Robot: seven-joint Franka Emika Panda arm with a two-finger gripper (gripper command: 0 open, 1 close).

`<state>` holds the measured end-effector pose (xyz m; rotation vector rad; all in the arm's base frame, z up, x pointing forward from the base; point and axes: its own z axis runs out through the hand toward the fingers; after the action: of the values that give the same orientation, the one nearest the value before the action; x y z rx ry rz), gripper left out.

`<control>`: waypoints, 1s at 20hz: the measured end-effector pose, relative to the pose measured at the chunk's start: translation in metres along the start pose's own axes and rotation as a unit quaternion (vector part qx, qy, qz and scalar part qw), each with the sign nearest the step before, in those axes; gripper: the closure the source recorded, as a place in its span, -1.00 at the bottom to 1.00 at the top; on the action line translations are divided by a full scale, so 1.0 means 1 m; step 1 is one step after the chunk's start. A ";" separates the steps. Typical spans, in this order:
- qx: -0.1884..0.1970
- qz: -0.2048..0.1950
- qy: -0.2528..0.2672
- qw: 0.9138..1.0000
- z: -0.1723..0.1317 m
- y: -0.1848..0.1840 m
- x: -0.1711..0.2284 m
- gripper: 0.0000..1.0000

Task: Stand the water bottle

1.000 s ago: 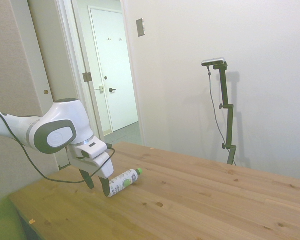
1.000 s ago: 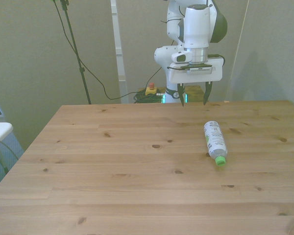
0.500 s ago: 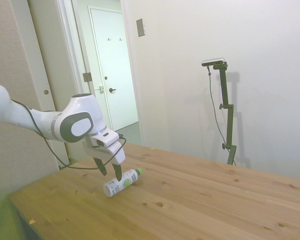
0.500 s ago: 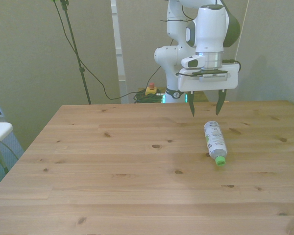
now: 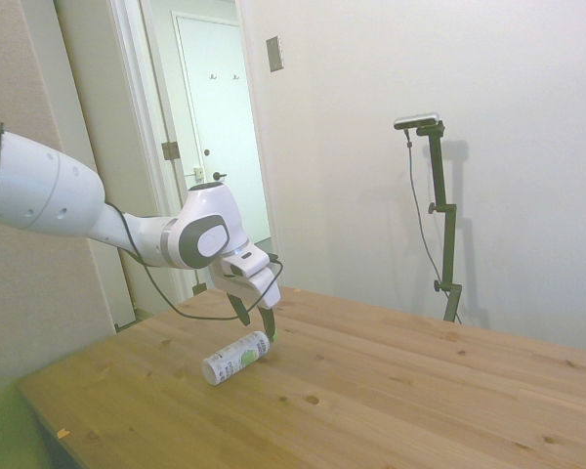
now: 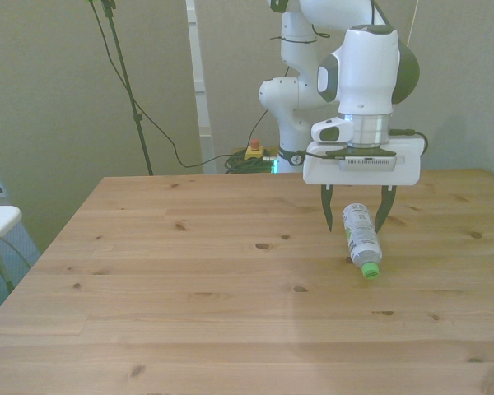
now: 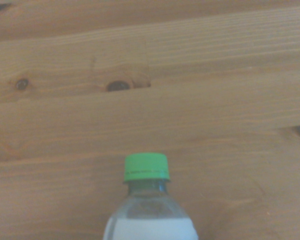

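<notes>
The water bottle [image 6: 361, 238] lies on its side on the wooden desk [image 6: 214, 280], toward the front view's right, a little nearer the far edge than the near one. Its green cap [image 6: 370, 270] points toward the near edge and its base toward the far edge, the body angled slightly so that the cap sits a bit further to the front view's right than the base. A white label with green markings wraps the body. In the side view the water bottle [image 5: 236, 356] lies with its white base toward the picture's left and the cap under the arm's end.

The gripper [image 6: 356, 222] hangs above the near half of the bottle, pointing down, with its fingers [image 6: 327, 210] spread apart, one on each side of the bottle's body as seen from the front. The fingertips are low, near the level of the bottle, and do not appear to touch it. In the side view the gripper [image 5: 257, 322] sits over the cap end of the bottle.

From the wrist camera, the green cap [image 7: 146, 167] and the clear neck below it show sharply against the knotty planks of the desk [image 7: 150, 65].
</notes>
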<state>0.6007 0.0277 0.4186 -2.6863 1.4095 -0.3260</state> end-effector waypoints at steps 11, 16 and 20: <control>0.000 0.019 0.007 1.000 0.037 -0.036 0.008 -1.00; -0.007 0.017 0.004 1.000 0.052 -0.042 0.008 -1.00; -0.013 0.016 0.002 1.000 0.063 -0.043 0.007 1.00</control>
<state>0.6537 0.0449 0.3659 -2.6817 1.4672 -0.3111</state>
